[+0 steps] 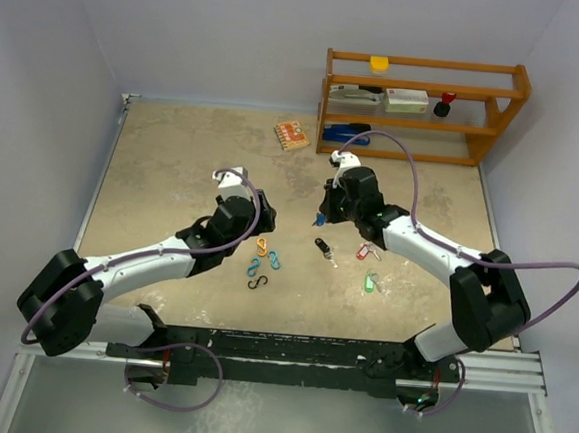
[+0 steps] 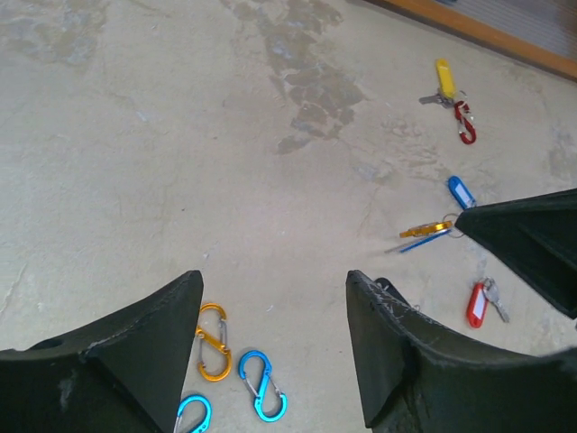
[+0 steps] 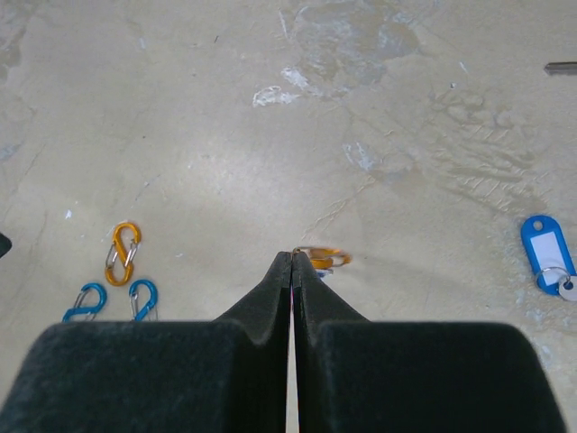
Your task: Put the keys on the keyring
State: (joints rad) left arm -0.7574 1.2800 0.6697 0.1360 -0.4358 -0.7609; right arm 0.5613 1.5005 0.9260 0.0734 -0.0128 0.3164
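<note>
My right gripper (image 3: 293,256) is shut on the edge of an orange clip (image 3: 325,259) with a small metal ring and a blue piece under it, held well above the table. From the left wrist view the clip (image 2: 424,230) sticks out of the right finger (image 2: 532,239). My left gripper (image 2: 275,280) is open and empty, facing it over the loose S-clips. Keys lie around: blue tag (image 3: 548,244), red tag (image 2: 478,304), yellow tag (image 2: 444,77), black tag (image 1: 322,245), green tag (image 1: 371,281).
Loose S-clips lie between the arms: an orange one (image 2: 214,341), two blue ones (image 2: 262,386) and a black one (image 1: 256,282). A red clip (image 2: 464,122) lies by the yellow key. A wooden shelf (image 1: 423,107) stands at the back right, with an orange notebook (image 1: 292,134) beside it.
</note>
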